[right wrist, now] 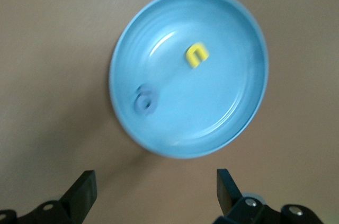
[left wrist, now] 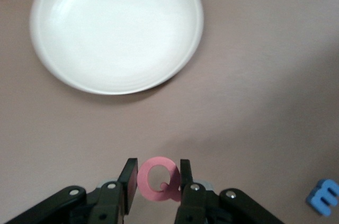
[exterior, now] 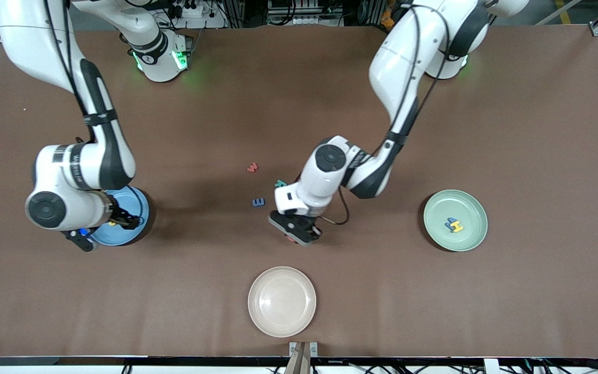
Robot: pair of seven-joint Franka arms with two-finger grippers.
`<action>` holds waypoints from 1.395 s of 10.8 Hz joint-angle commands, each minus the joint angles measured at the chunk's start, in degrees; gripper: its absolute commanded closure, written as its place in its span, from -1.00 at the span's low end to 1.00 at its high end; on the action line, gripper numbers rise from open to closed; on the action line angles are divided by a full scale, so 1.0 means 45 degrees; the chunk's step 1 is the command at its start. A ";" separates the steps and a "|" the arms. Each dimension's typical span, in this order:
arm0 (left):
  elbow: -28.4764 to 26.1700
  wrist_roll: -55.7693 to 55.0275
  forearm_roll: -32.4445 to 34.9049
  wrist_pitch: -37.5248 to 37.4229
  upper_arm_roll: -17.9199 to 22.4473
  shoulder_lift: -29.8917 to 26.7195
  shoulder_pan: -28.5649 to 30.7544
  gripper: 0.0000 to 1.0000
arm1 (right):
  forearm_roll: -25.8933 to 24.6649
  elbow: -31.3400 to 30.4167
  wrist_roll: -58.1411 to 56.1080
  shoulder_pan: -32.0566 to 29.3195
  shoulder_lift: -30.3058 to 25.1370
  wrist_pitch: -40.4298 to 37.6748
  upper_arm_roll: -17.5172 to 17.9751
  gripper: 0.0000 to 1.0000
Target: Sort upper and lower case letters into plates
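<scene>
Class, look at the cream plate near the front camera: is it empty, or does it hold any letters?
Empty. The cream plate shows only bare surface in the front and left wrist views; no letter lies in it.

Three letters [exterior: 258, 202] are laid mid-table, farther from the front camera than the third plate [exterior: 257, 311]. One plate [exterior: 478, 231] is set toward the left arm's end, another [exterior: 140, 208] toward the right arm's; letters are held in each.

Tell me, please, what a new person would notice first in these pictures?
Probably the left gripper, shut on a red letter Q mid-table, farther from the front camera than the cream plate. Next, the open right gripper over the blue plate, which holds a yellow letter and a blue letter.
</scene>
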 commanded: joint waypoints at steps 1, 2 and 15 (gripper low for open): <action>-0.0958 0.0145 -0.0201 -0.1996 -0.0016 -0.1281 0.0927 1.00 | -0.0008 -0.1055 0.2552 0.2082 -0.0434 0.0742 -0.0007 -1.00; -0.1677 0.0281 -0.0123 -0.2585 -0.0016 -0.1788 0.1434 1.00 | -0.0008 -0.1426 0.3782 0.3038 -0.0493 0.1249 -0.0007 -1.00; -0.4750 0.2861 0.0542 -0.7005 -0.0016 -0.3571 0.6693 0.73 | 0.3566 -0.6918 0.6158 0.7342 -0.1998 0.8598 0.0051 -1.00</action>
